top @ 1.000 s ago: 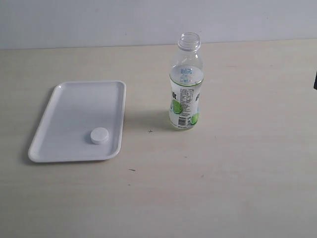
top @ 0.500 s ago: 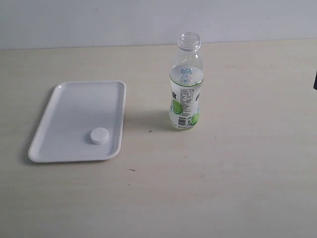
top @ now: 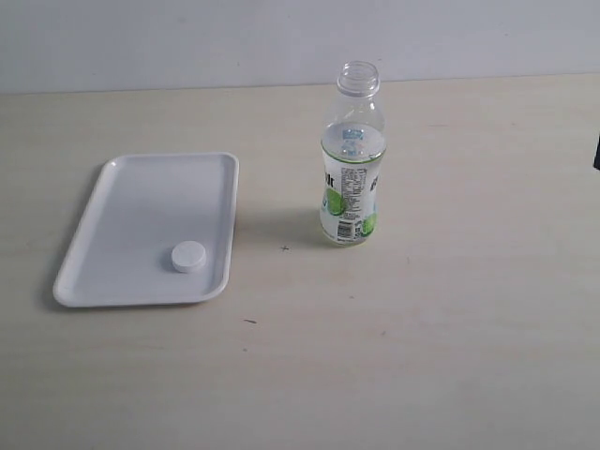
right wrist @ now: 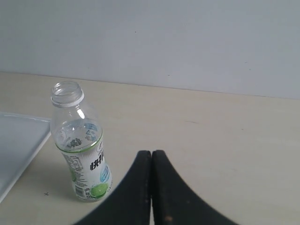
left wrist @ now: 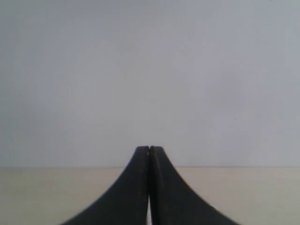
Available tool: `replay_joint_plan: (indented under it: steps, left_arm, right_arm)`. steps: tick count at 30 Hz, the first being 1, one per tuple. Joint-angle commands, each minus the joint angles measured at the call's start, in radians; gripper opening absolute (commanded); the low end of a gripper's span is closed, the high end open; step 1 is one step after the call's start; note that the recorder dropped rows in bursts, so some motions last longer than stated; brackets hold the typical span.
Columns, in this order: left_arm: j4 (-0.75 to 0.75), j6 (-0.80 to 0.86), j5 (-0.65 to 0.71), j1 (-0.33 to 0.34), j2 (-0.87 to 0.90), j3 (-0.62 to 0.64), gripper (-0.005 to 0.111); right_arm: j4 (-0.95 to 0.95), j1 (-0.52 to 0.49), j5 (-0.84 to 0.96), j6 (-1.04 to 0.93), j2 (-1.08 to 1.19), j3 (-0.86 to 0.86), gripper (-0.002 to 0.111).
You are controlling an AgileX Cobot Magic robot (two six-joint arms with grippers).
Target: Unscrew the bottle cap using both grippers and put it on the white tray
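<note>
The clear bottle (top: 351, 159) stands upright on the table with its neck open; its lime label (right wrist: 89, 176) also shows in the right wrist view. The white ribbed bottle cap (top: 187, 256) lies flat inside the white tray (top: 131, 197), near its front right corner. Neither arm appears in the exterior view apart from a dark sliver at the right edge. My left gripper (left wrist: 149, 149) is shut, empty, facing table and bare wall. My right gripper (right wrist: 151, 153) is shut with nothing in it, clear of the bottle. A corner of the tray (right wrist: 14, 140) shows beside the bottle.
The pale wooden table (top: 450, 328) stretches wide around the bottle and tray. A plain grey wall (top: 187, 37) runs along the table's far edge. A few small dark specks (top: 285, 248) mark the tabletop.
</note>
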Motion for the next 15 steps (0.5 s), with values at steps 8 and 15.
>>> replay_joint_plan:
  steps: [8,15]
  left_arm:
    - [-0.022,0.012,0.248,-0.005,-0.006,0.002,0.000]
    - [-0.030,-0.005,0.287,-0.005,-0.006,0.002,0.000]
  right_arm:
    - [0.003,0.001,-0.002,0.001,-0.007,0.006,0.000]
    - [0.003,0.001,-0.002,0.001,-0.007,0.006,0.000]
